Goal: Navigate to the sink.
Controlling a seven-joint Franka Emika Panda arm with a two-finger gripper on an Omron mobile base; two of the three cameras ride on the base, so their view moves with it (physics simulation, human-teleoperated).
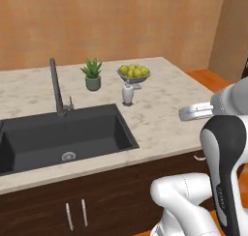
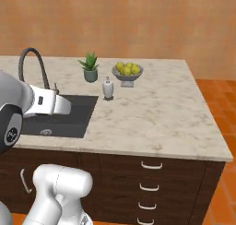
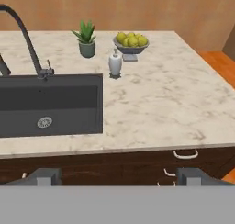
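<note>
Now I am close to the sink (image 1: pixel 63 133), which is where I want to be. It sits low in the marble counter (image 3: pixel 160 99), a bit to my left, with its tall faucet (image 1: pixel 57 87) behind the bowl so water can fall in. A small plant (image 1: pixel 92 74), a soap bottle (image 1: pixel 127 93) and a bowl of lemons (image 1: pixel 133 73) stand back by the wall side, out of the way. I keep my arm tucked up high so it bumps nothing. My gripper (image 3: pixel 118 176) has its two tips far apart, wide and loose. It holds nothing and touches nothing. I think I should roll a little more left.
</note>
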